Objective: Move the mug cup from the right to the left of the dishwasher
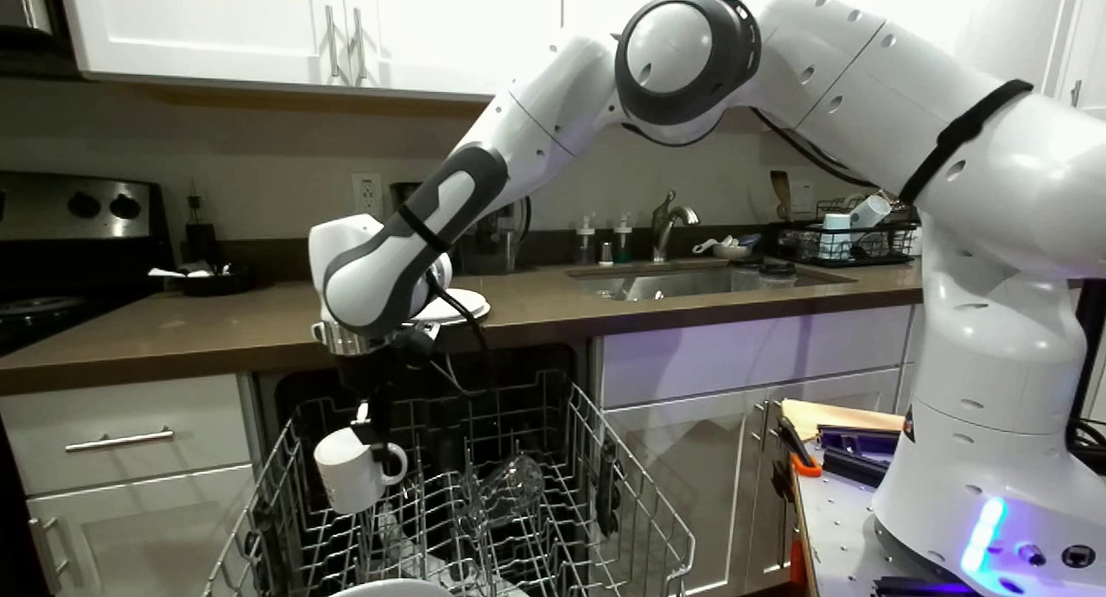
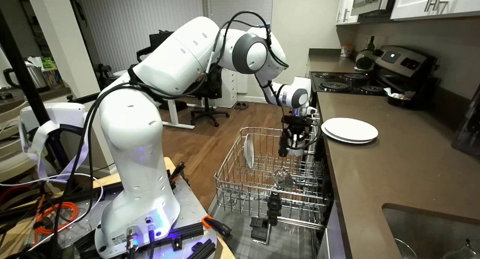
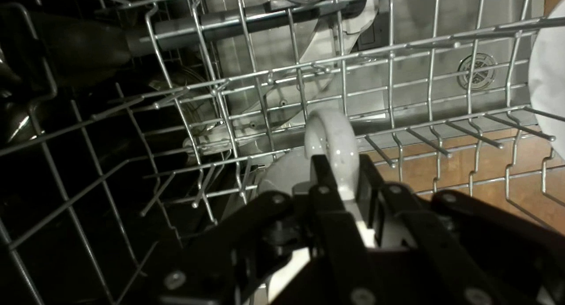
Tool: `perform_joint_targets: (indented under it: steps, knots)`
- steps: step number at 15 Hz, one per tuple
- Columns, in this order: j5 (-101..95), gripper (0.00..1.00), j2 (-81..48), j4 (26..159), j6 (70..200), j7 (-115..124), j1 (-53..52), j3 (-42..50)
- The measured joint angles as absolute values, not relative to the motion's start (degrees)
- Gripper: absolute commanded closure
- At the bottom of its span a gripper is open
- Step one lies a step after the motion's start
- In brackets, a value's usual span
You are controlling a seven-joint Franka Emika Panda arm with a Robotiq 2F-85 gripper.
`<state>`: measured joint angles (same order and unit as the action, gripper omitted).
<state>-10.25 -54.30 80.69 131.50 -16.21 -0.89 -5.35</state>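
One white mug [image 1: 346,476], its handle [image 3: 344,148] clamped in my pincer [image 3: 346,168], is at the left side of the dishwasher rack [image 1: 635,466] in an exterior view; the carry looks done; whether the rack bears it, I cannot tell; releasing seems left.

the brown counter [image 2: 397,169] carries stacked white plates [image 2: 350,129]

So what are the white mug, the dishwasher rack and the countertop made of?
White mug: probably glazed ceramic, as glossy highlights on its handle in the wrist view suggest.
Dishwasher rack: likely metal wire, perhaps coated; thin and grey, it glints.
Countertop: smooth-looking and fairly evenly brown; stone or laminate, I can't tell which.
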Motion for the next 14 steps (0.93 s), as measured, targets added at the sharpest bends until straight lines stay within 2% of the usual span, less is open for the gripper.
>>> perform_joint_targets:
  steps: [5,14]
  knots:
    - [-7.1,0.94,-58.1,75.3,128.9,-16.2,-0.5,-5.2]
    - [-6.4,0.94,-58.5,75.1,130.3,-16.1,-1.0,-5.2]
